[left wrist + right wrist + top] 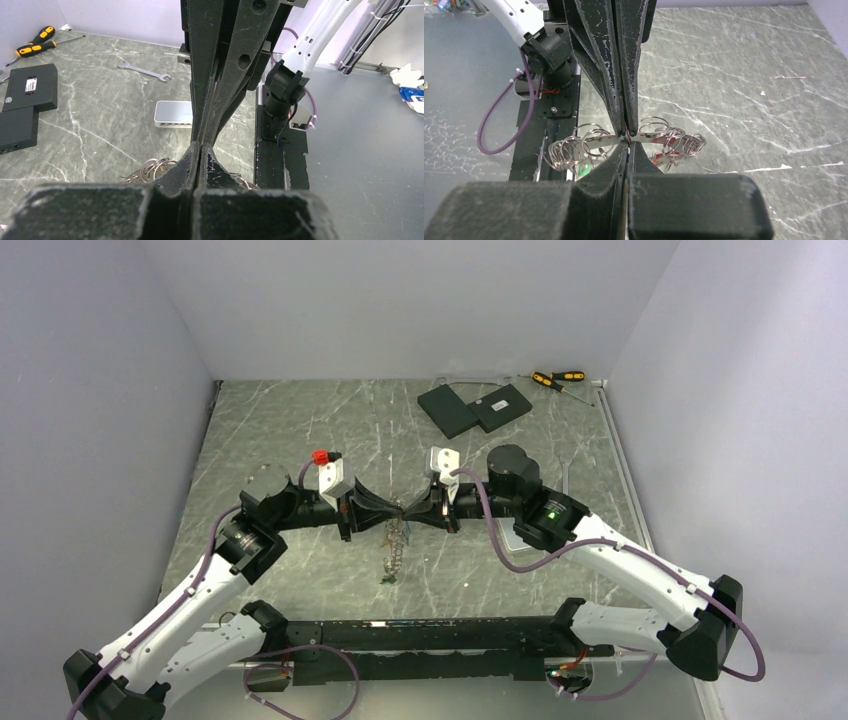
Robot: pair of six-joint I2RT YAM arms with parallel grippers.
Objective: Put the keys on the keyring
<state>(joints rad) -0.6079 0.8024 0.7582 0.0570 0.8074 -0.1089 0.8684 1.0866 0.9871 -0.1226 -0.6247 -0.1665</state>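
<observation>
The keyring [599,140] is a thin metal band strung with several small split rings. It hangs above the table between my two grippers, which meet tip to tip. My right gripper [628,146] is shut on the band from below in the right wrist view. My left gripper [626,129] comes from above there and is shut at the same spot. A green key tag [583,169] and a red key tag [658,159] hang under the rings. In the top view the bunch [393,558] dangles below both grippers [405,512]. In the left wrist view the left gripper [200,150] hides most of the rings [150,167].
Two black boxes [475,407] and yellow-and-black screwdrivers [557,378] lie at the back right. A pale slab [173,113] and a wrench [145,71] lie on the marbled table beyond the grippers. A black rail [420,640] runs along the near edge.
</observation>
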